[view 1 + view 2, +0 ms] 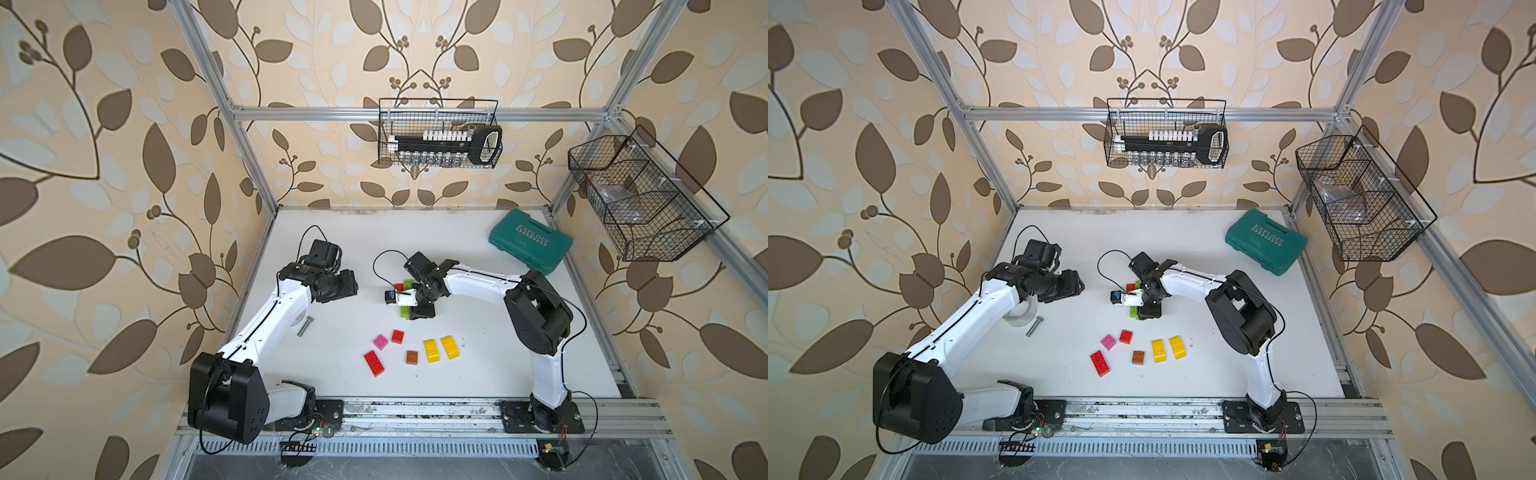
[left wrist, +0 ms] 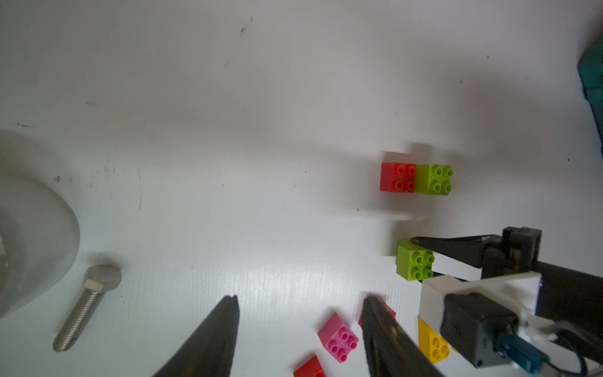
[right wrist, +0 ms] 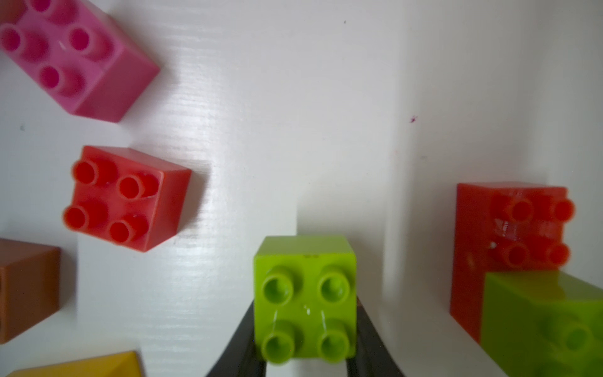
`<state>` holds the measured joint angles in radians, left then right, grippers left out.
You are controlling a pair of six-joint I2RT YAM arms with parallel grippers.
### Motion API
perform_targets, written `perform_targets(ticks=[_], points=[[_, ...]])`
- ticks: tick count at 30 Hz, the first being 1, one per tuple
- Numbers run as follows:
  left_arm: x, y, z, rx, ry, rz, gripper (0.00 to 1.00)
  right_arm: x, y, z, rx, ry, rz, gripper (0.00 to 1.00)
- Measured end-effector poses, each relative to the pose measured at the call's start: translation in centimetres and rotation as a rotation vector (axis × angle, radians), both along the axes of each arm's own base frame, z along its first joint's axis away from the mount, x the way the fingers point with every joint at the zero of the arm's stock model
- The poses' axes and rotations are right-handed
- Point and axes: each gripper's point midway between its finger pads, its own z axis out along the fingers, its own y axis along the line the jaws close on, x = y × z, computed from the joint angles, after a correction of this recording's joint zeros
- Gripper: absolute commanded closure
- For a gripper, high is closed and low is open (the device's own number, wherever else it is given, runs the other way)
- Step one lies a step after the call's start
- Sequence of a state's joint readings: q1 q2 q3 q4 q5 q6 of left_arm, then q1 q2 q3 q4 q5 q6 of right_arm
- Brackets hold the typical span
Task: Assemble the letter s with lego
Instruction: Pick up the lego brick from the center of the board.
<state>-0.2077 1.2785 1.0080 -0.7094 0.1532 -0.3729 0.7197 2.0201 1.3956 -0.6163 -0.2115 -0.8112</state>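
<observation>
In a top view, my right claw (image 1: 409, 314) sits low over a green brick (image 1: 403, 311) on the table (image 1: 478, 332). In the left wrist view, my left claw (image 2: 301, 298) gapes with nothing between its tips. In the right wrist view, my fingers (image 3: 241, 339) pinch that brick from both sides.

In the right wrist view the right fingers (image 3: 238, 352) show only as dark wedges cut by the frame's edge, their tips hidden behind the lime green square studded plastic brick (image 3: 305, 300) clamped between them. To one side of those fingers a pink square studded plastic brick (image 3: 75, 55), a brown plastic brick (image 3: 26, 287) and a yellow plastic brick (image 3: 81, 367) run off the frame. To the other side a second lime green studded brick (image 3: 541, 326) is blurred and cropped. In both top views the arm's wrist covers those fingers wholly. One of the left fingers (image 2: 208, 342) hides most of a small red plastic brick (image 2: 390, 312). Well apart from them, the teal plastic case (image 2: 592, 81) is cut off.
</observation>
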Motion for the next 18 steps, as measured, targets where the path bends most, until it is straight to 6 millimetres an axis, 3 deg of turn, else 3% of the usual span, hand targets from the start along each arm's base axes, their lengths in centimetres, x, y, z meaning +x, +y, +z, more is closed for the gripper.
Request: perform_targets(ticks=[5,13,18], points=[[0.0,0.0,0.0,0.000,0.000,0.000,0.37,-0.1,0.0,-0.1,0.003,0.002,0.000,0.67],[0.0,0.0,0.0,0.000,0.000,0.000,0.38,-0.2,0.0,0.0,0.008,0.004,-0.004,0.85],[0.0,0.0,0.0,0.000,0.000,0.000,0.38,-0.2,-0.2,1.7,0.011,-0.006,0.001,0.90]])
